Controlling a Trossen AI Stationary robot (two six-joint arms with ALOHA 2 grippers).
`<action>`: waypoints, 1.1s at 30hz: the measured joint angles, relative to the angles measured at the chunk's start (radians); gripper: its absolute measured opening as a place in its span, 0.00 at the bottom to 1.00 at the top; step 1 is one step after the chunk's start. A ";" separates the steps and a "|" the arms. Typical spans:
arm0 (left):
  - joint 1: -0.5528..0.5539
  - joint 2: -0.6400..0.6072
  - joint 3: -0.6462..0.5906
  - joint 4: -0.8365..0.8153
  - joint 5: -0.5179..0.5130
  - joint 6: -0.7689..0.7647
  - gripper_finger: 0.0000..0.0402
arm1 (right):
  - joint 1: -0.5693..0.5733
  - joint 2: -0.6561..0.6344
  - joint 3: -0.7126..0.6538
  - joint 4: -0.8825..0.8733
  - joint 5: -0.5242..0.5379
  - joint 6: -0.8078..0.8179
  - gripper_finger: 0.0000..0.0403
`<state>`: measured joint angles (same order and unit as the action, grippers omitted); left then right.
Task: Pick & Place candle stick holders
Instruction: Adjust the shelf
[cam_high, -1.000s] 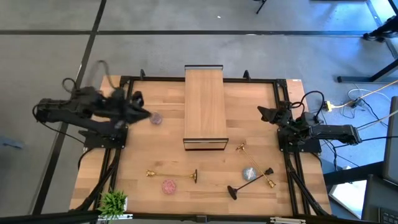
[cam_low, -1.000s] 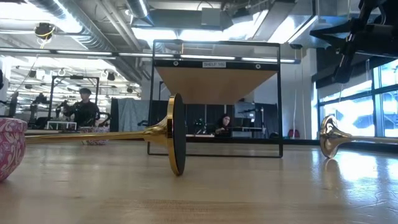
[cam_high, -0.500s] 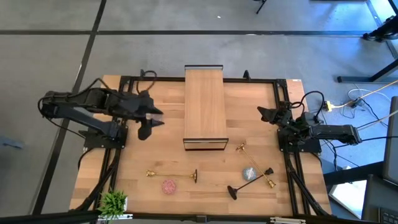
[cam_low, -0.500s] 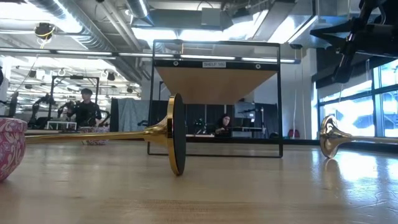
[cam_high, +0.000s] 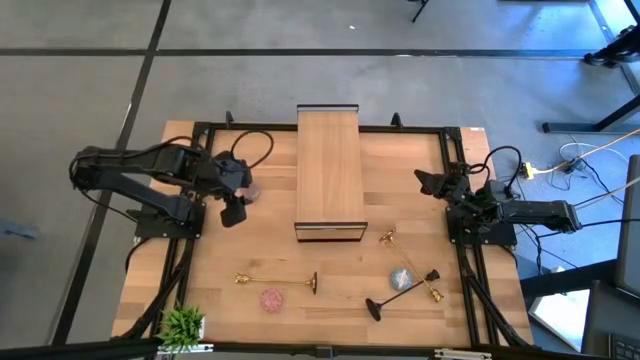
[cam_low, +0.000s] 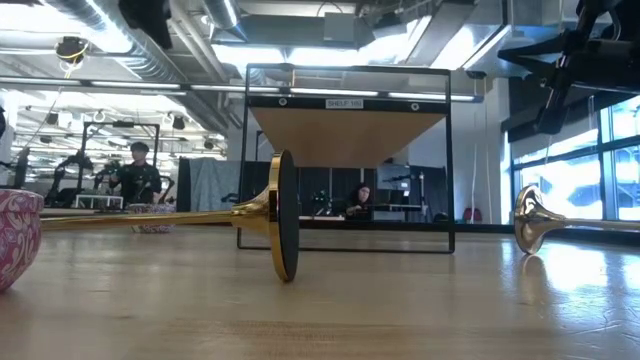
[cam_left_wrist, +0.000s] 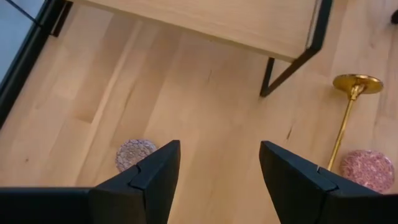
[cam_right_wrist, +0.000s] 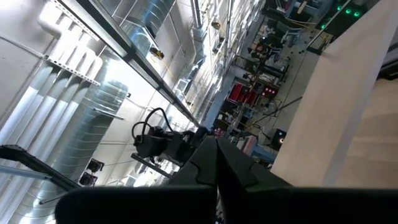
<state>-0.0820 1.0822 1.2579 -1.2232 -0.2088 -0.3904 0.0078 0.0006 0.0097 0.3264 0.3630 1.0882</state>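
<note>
Left tool (cam_left_wrist: 217, 180) hangs left of centre, fingers part open, empty; purplish cup (cam_left_wrist: 135, 154) on the surface (cam_high: 270, 250) just beneath. Right tool (cam_high: 428, 182) parked at right edge, pinched closed.

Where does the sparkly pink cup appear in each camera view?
High view: pink cup low in the picture, just below the lying gold holder.
Low view: pink cup at the left edge, gold holder beside it.
Left wrist view: pink cup beside the gold holder's stem.
Right wrist view: not in it.
Shared landmark: the gold holder.
</note>
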 joint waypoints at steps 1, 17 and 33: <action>-0.001 0.002 0.000 0.000 0.000 0.000 0.54 | 0.000 0.000 0.000 0.000 0.001 0.000 0.00; -0.001 0.002 -0.041 0.147 0.008 -0.137 0.54 | -0.001 0.000 0.000 -0.016 0.148 -0.022 0.02; -0.171 0.266 -0.212 0.912 0.270 -0.192 0.28 | 0.000 0.000 0.000 0.000 -0.036 -0.076 0.40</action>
<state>-0.2534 1.3486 1.0460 -0.3111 0.0609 -0.5823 0.0082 0.0006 0.0100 0.3263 0.3271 1.0120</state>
